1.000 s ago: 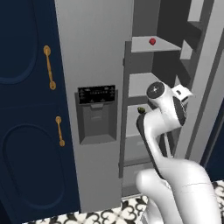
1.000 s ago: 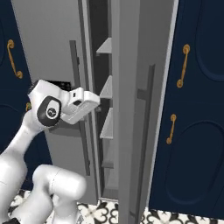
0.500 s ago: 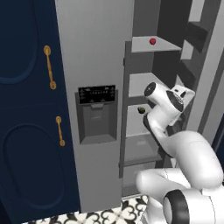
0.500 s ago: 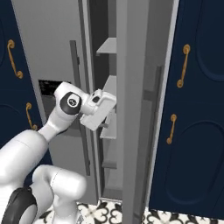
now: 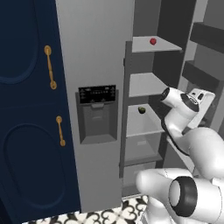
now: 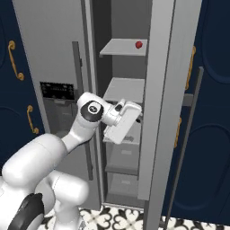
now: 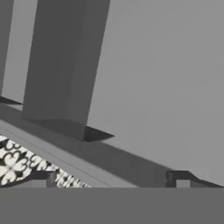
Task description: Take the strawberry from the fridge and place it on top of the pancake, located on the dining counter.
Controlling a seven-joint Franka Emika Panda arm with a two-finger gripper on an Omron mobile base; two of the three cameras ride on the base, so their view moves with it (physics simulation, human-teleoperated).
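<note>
The strawberry is a tiny red berry on the top light grey shelf inside the open fridge. My gripper hangs well below it, at middle-shelf height, close against the inner face of the fridge's right door. In the hand view my gripper is open with nothing between its fingertips, facing the grey door panel. The pancake and the dining counter are out of view.
A small dark green-yellow fruit lies on the third shelf down. Navy cabinets with gold handles flank the fridge. The dispenser panel is on the closed left door. Patterned floor tiles lie below.
The arm has swung right, carrying the hand toward the right door. That door now stands wider open, so the shelves and strawberry show in the right base view.
</note>
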